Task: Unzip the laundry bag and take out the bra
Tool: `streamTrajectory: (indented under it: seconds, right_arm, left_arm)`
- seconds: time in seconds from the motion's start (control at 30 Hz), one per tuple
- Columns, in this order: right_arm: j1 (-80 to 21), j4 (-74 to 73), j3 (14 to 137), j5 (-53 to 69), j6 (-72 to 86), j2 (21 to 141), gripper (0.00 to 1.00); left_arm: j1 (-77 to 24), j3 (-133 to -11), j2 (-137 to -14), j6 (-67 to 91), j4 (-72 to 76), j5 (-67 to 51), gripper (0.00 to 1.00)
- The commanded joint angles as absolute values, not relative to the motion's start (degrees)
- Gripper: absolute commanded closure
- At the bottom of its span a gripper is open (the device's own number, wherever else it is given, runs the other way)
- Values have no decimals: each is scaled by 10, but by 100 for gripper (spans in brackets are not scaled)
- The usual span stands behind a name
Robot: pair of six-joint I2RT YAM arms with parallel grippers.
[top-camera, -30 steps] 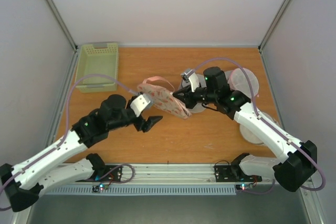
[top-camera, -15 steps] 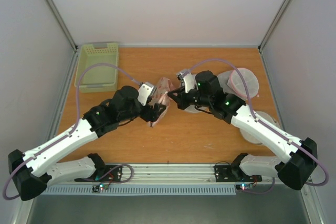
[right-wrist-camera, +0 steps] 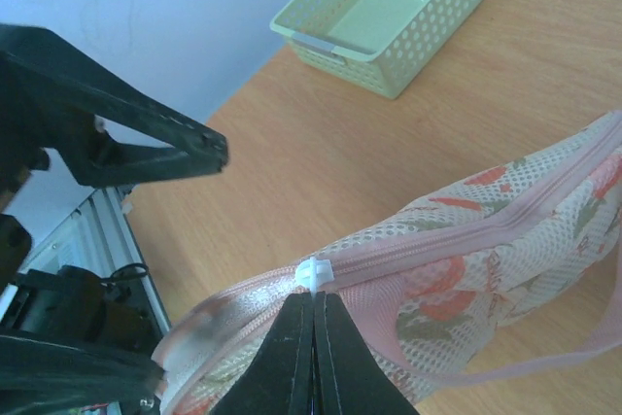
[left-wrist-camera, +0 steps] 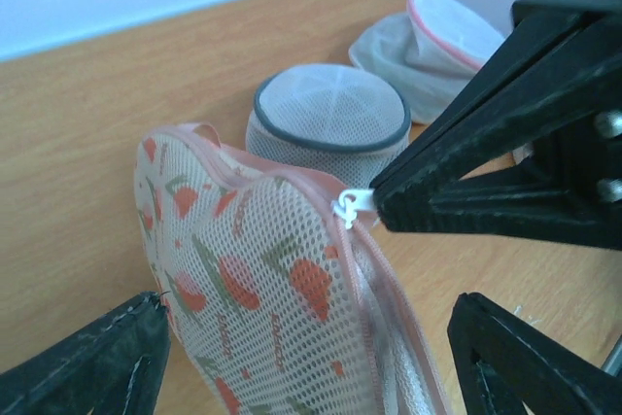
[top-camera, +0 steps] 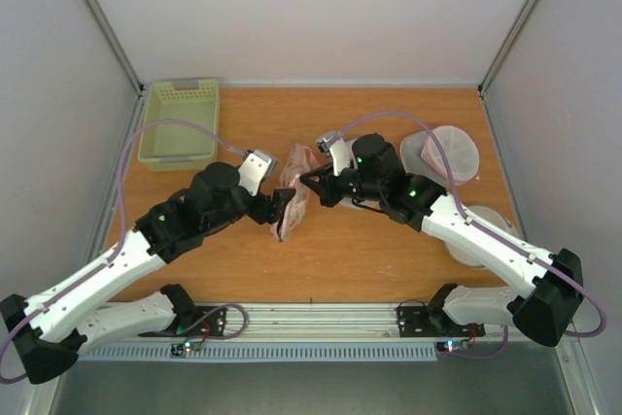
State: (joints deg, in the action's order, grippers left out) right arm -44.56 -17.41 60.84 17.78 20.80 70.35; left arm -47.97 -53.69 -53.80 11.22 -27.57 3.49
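The laundry bag, beige mesh with a red-and-green print and pink trim, is held up over mid-table. My right gripper is shut on its white zip pull, the pinched tips just under the pink zipper line. In the left wrist view the same pull sits at the tip of the right gripper. My left gripper is open, one finger on each side of the bag's near end. Behind the pull the zipper is parted a little. The bra is hidden.
A pale green basket stands at the back left. Round white mesh bags lie to the right: a grey-rimmed one just behind the pouch, a pink-rimmed one and another by the right arm.
The right gripper has drawn the zip pull leftwards. The bag has swung from slanting to nearly front-to-back. The left gripper has moved slightly towards the back, around the bag's near end.
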Motion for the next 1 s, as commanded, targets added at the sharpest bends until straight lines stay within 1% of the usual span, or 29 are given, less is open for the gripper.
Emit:
streamTrajectory:
  seconds: [0.0,0.1,0.23,0.43,0.63,0.67,0.77,0.87,0.97]
  right_arm:
    - [-453,-131,630,185,210,705,99]
    - [-454,-132,632,182,207,707,99]
    - [-455,-133,629,178,205,706,99]
    - [-455,-134,629,170,202,706,99]
    - [-455,-136,629,169,200,707,99]
    - [-455,-136,629,169,200,707,99]
    - [-455,-136,629,169,200,704,99]
    - [-456,-136,628,168,199,704,99]
    - [-455,-135,628,169,199,703,99]
  left_arm:
    - [-479,-569,-526,97,-284,65,22]
    - [-480,-580,-549,110,-316,86,24]
    - [-479,-570,-556,120,-309,81,30]
    - [-479,-557,-566,144,-290,35,30]
    - [-479,-549,-571,164,-284,24,31]
    - [-479,-550,-574,164,-289,29,33]
    - [-479,-545,-571,164,-291,45,47]
    - [-479,-541,-566,160,-286,52,50]
    - [-479,-539,-573,158,-295,57,50]
